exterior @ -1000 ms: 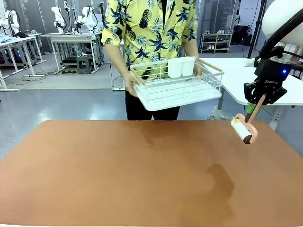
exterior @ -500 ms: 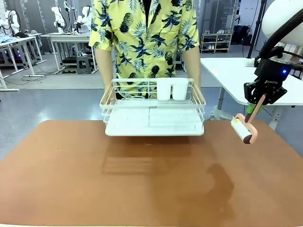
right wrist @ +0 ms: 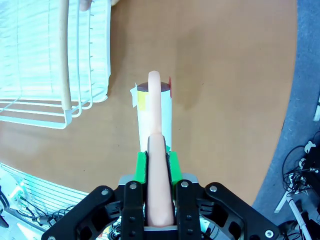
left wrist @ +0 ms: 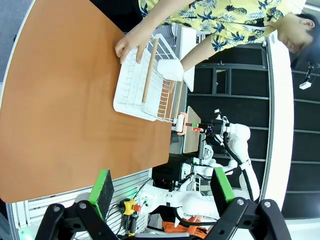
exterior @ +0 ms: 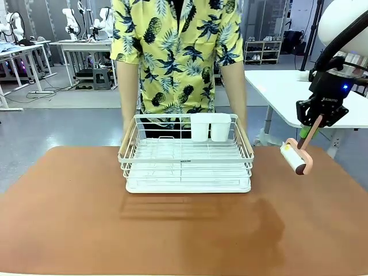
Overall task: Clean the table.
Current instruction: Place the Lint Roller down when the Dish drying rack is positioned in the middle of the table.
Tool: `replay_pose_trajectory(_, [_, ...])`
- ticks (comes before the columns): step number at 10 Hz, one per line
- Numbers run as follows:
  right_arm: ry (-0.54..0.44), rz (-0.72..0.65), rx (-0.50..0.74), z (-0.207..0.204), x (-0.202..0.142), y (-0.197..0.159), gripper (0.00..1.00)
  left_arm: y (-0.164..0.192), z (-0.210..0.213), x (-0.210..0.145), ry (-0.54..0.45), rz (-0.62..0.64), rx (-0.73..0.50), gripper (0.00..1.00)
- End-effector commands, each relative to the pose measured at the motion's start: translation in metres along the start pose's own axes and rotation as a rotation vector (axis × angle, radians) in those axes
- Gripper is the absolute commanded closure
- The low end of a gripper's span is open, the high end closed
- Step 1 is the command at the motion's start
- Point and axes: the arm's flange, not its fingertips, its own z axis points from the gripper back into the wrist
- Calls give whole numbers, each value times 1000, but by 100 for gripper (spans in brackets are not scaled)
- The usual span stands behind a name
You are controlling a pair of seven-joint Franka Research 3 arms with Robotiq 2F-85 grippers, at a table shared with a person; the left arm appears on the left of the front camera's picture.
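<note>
Desk (exterior: 69, 230) spreads brown under everything, not rolled yet, so cleaning is all ahead. Person's rack (exterior: 187, 158) sits at its far middle and blocks that patch. My right fingers (right wrist: 156, 162) clamp the lint roller (exterior: 296, 156) above the right edge; left fingers (left wrist: 162, 192) wide, empty.

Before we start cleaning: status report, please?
Right claw shut on lint roller, above table. Left claw open, empty. Person's wire rack on the table, in the way.

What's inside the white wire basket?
Two white cups stand at the back of the white wire rack, near the person's hands. A white tray lies under the wires. The rest of the rack looks bare; what's inside the cups can't be seen.
</note>
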Motion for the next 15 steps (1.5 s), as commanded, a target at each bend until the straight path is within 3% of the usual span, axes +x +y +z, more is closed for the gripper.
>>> replay_pose_trajectory(1, [1,-6,-8,3,-1,2,79,1,1,-3,-6,-16,-10,0])
replay_pose_trajectory(15, [1,-6,-8,3,-1,2,79,1,1,-3,-6,-16,-10,0])
